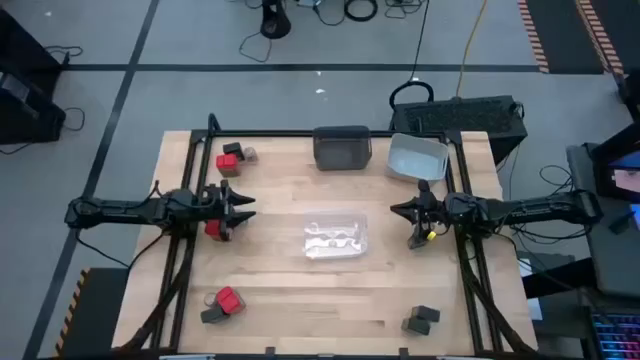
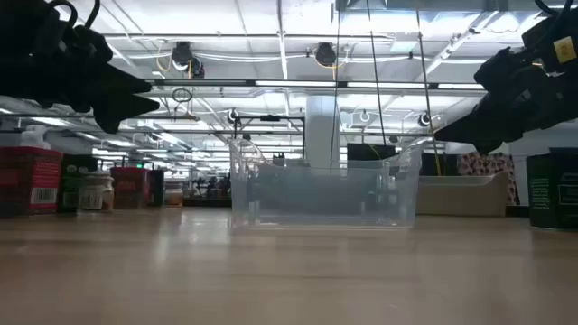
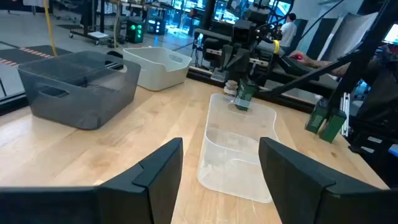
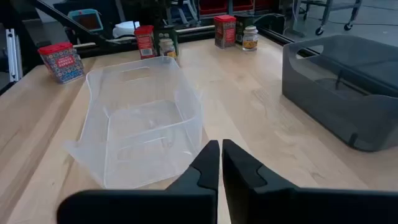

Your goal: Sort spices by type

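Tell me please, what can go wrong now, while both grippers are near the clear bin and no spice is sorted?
1. The left gripper is open and holds nothing; a red-topped boxy spice container sits right beside it and might be knocked over on descent.
2. The transparent plastic bin looks light; either arm crossing the middle might push it.
3. The right gripper is shut and empty; the dark boxy spice containers lie near the wooden table's front edge and could be shoved off.

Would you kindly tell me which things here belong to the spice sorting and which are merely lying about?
Belong:
red-topped spice boxes
dark spice boxes
tan-lidded jar
clear bin
dark grey bin
light grey bin

Lying about:
floor cables
black case
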